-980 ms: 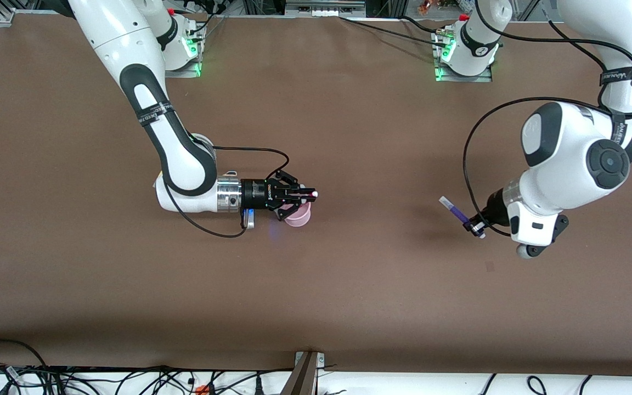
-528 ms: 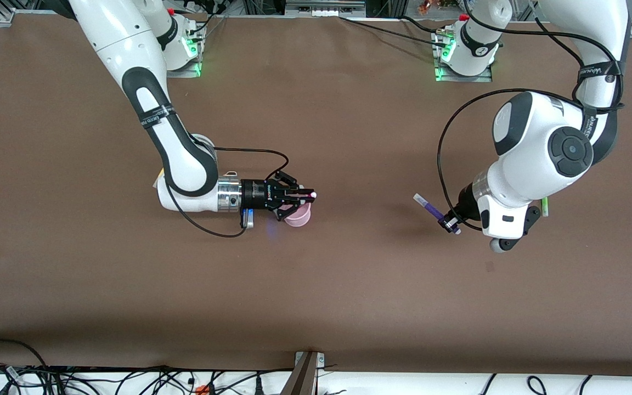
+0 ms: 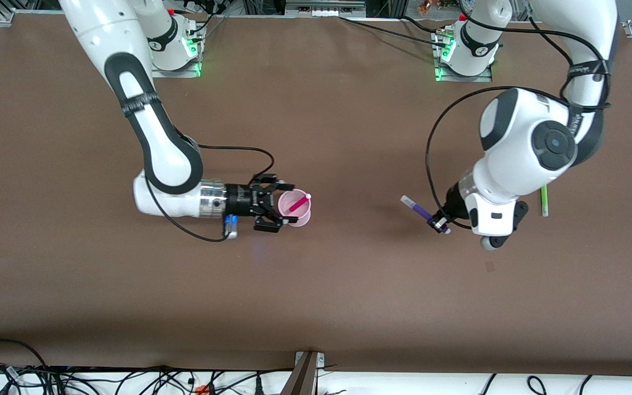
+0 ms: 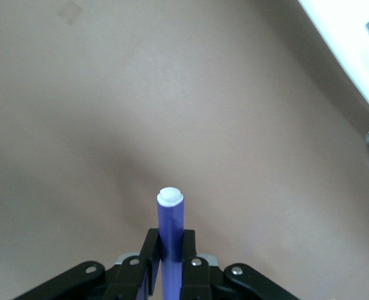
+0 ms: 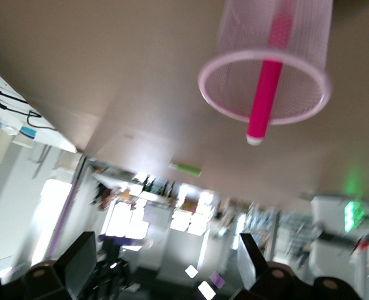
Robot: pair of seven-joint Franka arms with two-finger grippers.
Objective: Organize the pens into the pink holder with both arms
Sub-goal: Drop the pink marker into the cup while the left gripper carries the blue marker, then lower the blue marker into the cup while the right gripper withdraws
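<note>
Right gripper (image 3: 276, 208) beside pink holder (image 3: 294, 207), fingers spread, gripping nothing. Holder upright mid-table; magenta pen (image 3: 298, 203) leans inside, pale tip above rim. Left gripper (image 3: 438, 224) over bare table toward left arm's end, pinching purple pen (image 3: 418, 209), fingers pressed on barrel. Green pen (image 3: 543, 199) lies on table beside left arm's wrist, well apart from holder.

holder (image 3: 295, 208): on table mid-span, toward right arm's end
pen in holder (image 3: 297, 203): leans inside, tip over rim
right gripper (image 3: 273, 210): just beside holder, fingers spread, apart from it
left gripper (image 3: 438, 224): over table toward left arm's end, clamped on second pen (image 3: 418, 210)
loose pen (image 3: 543, 200): flat on table beside left arm, toward its end
</note>
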